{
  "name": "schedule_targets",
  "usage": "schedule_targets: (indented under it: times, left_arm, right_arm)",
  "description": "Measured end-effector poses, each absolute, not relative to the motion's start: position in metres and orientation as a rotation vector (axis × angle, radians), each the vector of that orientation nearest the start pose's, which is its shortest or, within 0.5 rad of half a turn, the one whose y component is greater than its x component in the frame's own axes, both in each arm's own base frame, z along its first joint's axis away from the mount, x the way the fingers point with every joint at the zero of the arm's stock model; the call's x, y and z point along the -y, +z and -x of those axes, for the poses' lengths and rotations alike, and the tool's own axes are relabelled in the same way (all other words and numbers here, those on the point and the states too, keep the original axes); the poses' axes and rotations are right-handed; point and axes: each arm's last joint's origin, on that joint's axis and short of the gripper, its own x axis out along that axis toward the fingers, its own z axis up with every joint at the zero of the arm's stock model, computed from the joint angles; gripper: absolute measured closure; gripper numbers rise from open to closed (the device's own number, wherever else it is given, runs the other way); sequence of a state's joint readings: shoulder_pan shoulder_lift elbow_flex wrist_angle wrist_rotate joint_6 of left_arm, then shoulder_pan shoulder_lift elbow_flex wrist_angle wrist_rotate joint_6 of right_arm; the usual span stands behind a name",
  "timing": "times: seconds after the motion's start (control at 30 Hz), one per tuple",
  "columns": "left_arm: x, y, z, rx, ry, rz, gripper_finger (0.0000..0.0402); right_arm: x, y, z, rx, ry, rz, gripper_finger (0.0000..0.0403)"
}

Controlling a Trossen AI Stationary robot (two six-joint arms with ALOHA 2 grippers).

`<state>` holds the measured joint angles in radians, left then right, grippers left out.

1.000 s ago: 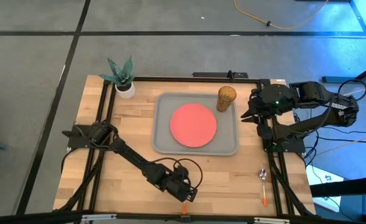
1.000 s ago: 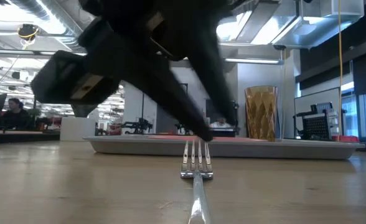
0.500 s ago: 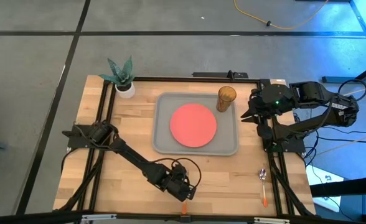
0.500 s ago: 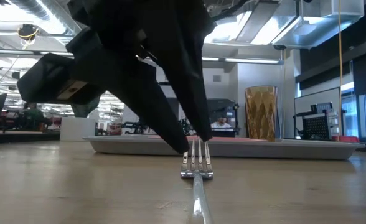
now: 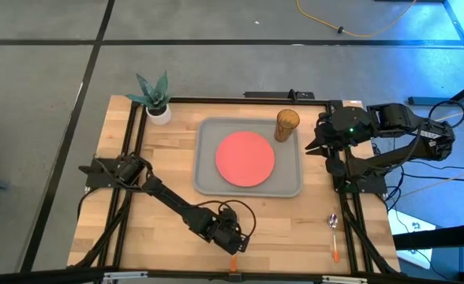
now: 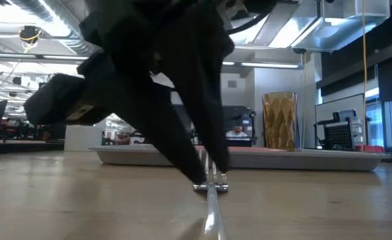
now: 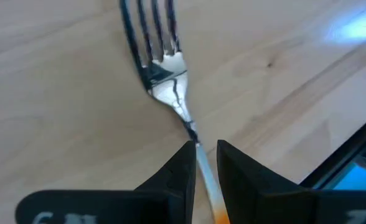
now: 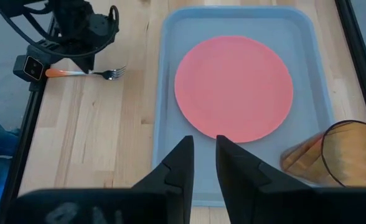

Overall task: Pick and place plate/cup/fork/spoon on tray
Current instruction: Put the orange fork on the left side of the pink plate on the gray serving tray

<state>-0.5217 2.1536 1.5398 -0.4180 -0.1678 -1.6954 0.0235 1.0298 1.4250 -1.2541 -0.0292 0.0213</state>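
left pincer [image 7: 200, 163] down over fork [image 7: 164, 68] neck, fingers narrowly apart astride it; fork's long axis runs 6–12, tines toward tray [image 5: 205, 183] at 12

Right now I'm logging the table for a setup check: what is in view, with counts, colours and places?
tray: 1, grey, table centre
plate: 1, coral-red, on tray
cup: 1, amber, tray's far right corner
fork: 1, silver with orange handle, near edge, flat on table
spoon: 1, silver with orange handle, near right corner
plant: 1, green in white pot, far left corner
left pincer: straddling fork's neck
right pincer: raised over tray's right edge
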Motion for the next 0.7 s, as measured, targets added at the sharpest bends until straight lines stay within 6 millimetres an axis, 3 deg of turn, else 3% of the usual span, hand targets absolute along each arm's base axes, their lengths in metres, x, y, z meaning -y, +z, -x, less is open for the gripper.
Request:
schedule_targets:
  times: [0.7]
  left_arm:
    - [0.2174,0.1411,-0.3958,-0.945,0.572,1.219,0.0344]
  right_arm:
    - [-0.0044,0.4063,-0.1501,-0.86,0.041,-0.019,0.0334]
